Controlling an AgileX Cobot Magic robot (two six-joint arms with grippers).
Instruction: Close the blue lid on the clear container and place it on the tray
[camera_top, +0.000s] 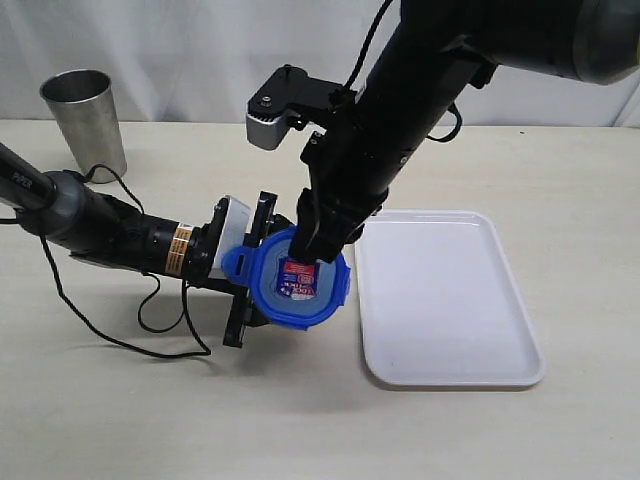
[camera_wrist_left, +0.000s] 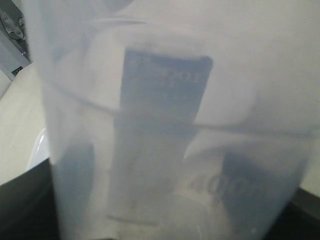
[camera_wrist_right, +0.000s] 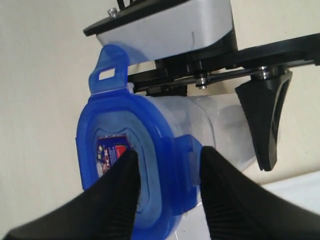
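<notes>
Right gripper (camera_wrist_right: 165, 197), lower centre of the right wrist view, is on the blue lid (camera_wrist_right: 150, 125). One finger (camera_wrist_right: 117, 200) is on the lid top beside the sticker (camera_wrist_right: 111, 152), the other is outside the rim, and a side flap sits between them. Looks part open over the lid edge. The lid sits on the mouth of the clear container (camera_wrist_right: 215, 125). Left gripper (camera_top: 250, 272), centre-left of the exterior view, is clamped across the container body, with one black finger against its wall.

Risks:
- The open flap (camera_wrist_right: 107, 67), upper left of the right wrist view, sticks out unlatched. The lid is probably not locked all round, so lifting for the tray now could pop it off.
- The push is off-centre, on one edge. It could tilt the lid or twist the container in the left grip, and the smooth plastic may slip.
- The tray (camera_top: 450, 300) lies just right of the lid. A low swing across could clip its rim and shove it.
- The steel cup (camera_top: 85, 120), upper left, is well apart and no threat.

Hard to make out:
- In the exterior view the container is almost wholly hidden under the lid and the right arm. Cannot tell whether its base touches the worktop (camera_top: 320, 430).
- The left wrist view is mostly blurred container wall filling the frame, with a dark label patch. Black fingers show at the lower corners.
- The lid's other flaps are hidden, so cannot tell whether they are latched.
</notes>
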